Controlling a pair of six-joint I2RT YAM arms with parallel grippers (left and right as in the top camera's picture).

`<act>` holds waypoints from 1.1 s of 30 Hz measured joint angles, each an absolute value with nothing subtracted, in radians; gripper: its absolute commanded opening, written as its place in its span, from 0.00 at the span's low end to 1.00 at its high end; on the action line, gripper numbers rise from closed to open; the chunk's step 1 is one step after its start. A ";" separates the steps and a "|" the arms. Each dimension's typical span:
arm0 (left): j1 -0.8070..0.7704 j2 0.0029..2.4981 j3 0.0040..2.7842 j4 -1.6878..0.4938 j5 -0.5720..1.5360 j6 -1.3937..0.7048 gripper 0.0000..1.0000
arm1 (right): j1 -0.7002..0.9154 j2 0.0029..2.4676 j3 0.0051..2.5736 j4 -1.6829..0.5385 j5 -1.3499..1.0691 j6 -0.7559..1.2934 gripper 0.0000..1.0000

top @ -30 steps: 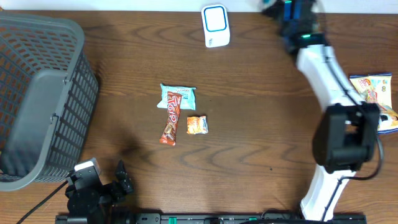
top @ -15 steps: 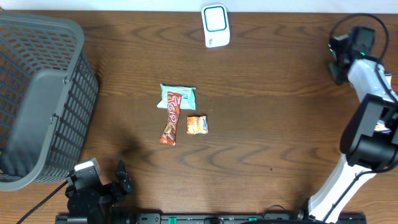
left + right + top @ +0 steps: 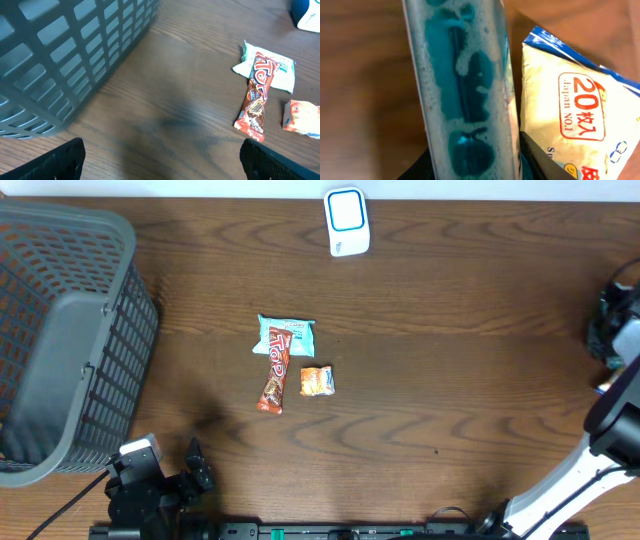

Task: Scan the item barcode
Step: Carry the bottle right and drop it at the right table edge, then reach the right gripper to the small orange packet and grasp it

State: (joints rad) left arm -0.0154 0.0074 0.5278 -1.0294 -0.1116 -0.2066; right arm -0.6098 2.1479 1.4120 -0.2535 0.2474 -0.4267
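Labels: pack (image 3: pixel 570 115) "20枚入 Japan NO.1", bar (image 3: pixel 256 95) "Top" | left gripper (image 3: pixel 162 160) gaping | right gripper (image 3: pixel 472 165) clamps teal packet (image 3: pixel 465 75)

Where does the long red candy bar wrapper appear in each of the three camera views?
Overhead: the long red candy bar wrapper lies near the picture's middle, its top end on the light blue packet.
Left wrist: at the right, on that same packet.
Right wrist: not in it.
Shared landmark: the grey plastic basket, left of the wrapper in both.
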 measured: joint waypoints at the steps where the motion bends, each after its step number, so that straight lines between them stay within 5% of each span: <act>1: -0.015 0.007 0.527 -1.029 -0.112 -0.207 0.99 | -0.623 2.149 1.412 -0.250 0.250 -0.419 0.59; 2: -0.015 0.007 0.528 -1.029 -0.112 -0.207 0.99 | -0.632 2.149 1.412 -0.249 0.251 -0.408 0.91; 3: -0.015 0.007 0.528 -1.029 -0.112 -0.207 0.99 | -0.636 2.149 1.412 -0.245 0.255 -0.404 0.99; 24: -0.015 0.007 0.527 -1.029 -0.112 -0.207 0.99 | -0.527 1.864 1.439 -0.303 0.234 -0.323 0.99; 33: -0.015 0.007 0.528 -1.029 -0.112 -0.207 0.99 | -0.490 1.854 1.443 -0.409 -0.075 -0.278 0.99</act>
State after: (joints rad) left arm -0.0154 0.0074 0.5278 -1.0294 -0.1116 -0.2066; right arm -0.4896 1.8538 1.4425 -0.4088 -0.0746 -0.2779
